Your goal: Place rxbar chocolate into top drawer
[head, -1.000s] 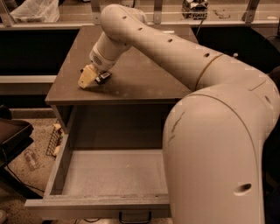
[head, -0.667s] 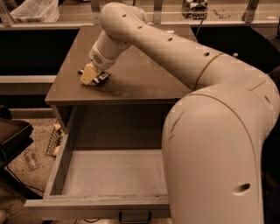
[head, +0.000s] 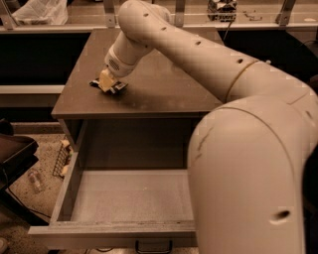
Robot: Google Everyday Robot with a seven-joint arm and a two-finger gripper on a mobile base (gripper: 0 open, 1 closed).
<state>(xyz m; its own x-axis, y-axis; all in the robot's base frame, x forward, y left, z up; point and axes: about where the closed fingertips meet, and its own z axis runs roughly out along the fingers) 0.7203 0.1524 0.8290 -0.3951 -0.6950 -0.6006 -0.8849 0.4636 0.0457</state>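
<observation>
My gripper (head: 107, 82) is at the left part of the brown cabinet top (head: 164, 94), with pale fingers (head: 105, 78) pointing down. It is shut on the rxbar chocolate (head: 119, 87), a small dark flat bar whose ends stick out on both sides of the fingers, at or just above the surface. The top drawer (head: 67, 193) is pulled open below the cabinet front. Its plain grey floor holds nothing, and its dark handle (head: 154, 246) shows at the bottom edge. My arm hides the drawer's right side.
My pale arm (head: 248, 149) fills the right half of the view. On the floor to the left are a wire rack (head: 61, 158), a plastic bottle (head: 35, 181) and a dark object (head: 12, 154). A white bag (head: 39, 11) and a railing stand behind the cabinet.
My gripper has shifted slightly up and to the right over the cabinet top, and the bar has moved with it. The drawer has stayed open.
</observation>
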